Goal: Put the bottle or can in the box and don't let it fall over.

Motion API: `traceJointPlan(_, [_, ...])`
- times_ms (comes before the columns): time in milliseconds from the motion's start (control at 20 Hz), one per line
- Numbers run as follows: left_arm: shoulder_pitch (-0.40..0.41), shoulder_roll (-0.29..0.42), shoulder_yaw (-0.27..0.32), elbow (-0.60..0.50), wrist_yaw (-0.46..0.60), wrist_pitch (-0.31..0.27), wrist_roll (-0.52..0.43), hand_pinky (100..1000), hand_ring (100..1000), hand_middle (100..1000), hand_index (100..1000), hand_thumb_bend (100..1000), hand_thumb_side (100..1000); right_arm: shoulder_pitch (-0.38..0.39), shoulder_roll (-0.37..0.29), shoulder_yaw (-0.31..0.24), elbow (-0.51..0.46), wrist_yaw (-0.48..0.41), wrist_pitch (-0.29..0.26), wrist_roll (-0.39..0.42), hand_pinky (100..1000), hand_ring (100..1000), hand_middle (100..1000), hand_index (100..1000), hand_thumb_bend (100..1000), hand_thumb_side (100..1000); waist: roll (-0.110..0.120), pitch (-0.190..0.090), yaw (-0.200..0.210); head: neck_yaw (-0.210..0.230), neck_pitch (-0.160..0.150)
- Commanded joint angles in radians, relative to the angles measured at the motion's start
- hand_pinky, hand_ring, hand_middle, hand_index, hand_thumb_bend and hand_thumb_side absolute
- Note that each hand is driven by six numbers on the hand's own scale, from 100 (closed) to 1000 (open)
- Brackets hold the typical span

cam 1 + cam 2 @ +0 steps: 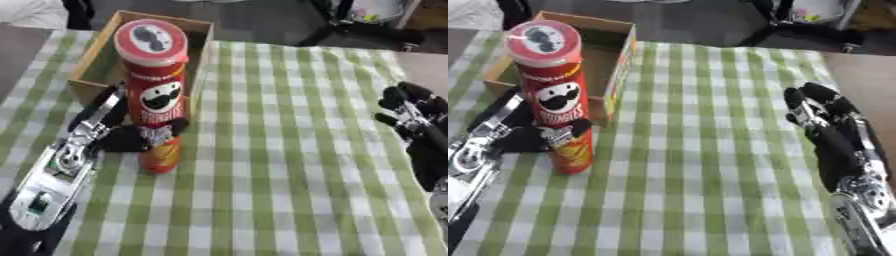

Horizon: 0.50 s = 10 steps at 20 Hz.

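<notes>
Tablecloth of green-and-white checked fabric covers the work surface, lying slightly askew in both eye views. Beyond its far edge a dark grey floor is visible, with black legs of a stand or chair at the upper right and a pale object at the upper left corner. A bare brownish table edge shows at the right.

The tall red cylindrical crisp can stands upright on the cloth, just in front of the open brown cardboard box. The can carries a white-rimmed red lid with a dark face emblem, a red upper body with a moustached face logo, and an orange-yellow lower section. Its base rests on the cloth; it is outside the box, at the box's near side. Whether it touches the box wall cannot be told.

The left hand enters from the lower left on a silver-and-black forearm. Its black fingers and thumb are curled round the lower middle of the can, with the thumb across the front face.

The right hand hovers above the table at the right side, well apart from the can and the box, fingers relaxed and pointing away from the robot, holding nothing.
</notes>
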Motion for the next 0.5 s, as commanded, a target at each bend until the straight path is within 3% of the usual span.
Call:
traceJointPlan(50, [-0.012,0.007,0.006,-0.028,0.027,0.011,-0.005,325,485,305,357,424,215,-0.007,-0.013,-0.009,-0.007,-0.006,0.0,-0.001,736,756,752,729,491,241,0.002,-0.02,0.001,0.001,-0.012])
traceJointPlan(300, [-0.007,0.003,0.005,-0.03,0.054,0.027,-0.017,209,380,191,181,371,147,-0.005,-0.012,-0.01,-0.006,-0.007,-0.001,-0.001,735,755,750,729,489,236,0.001,-0.021,0.001,0.001,-0.014])
traceJointPlan(450, [-0.005,0.001,0.005,-0.029,0.08,0.039,-0.026,217,383,167,152,398,138,-0.005,-0.01,-0.01,-0.006,-0.008,0.0,0.0,734,754,749,729,488,235,0.001,-0.021,0.002,0.001,-0.016])
traceJointPlan(500, [-0.004,0.001,0.005,-0.03,0.088,0.042,-0.029,265,400,161,144,376,100,-0.005,-0.01,-0.01,-0.005,-0.007,0.0,0.0,734,752,747,729,486,233,0.002,-0.021,0.002,0.001,-0.017])
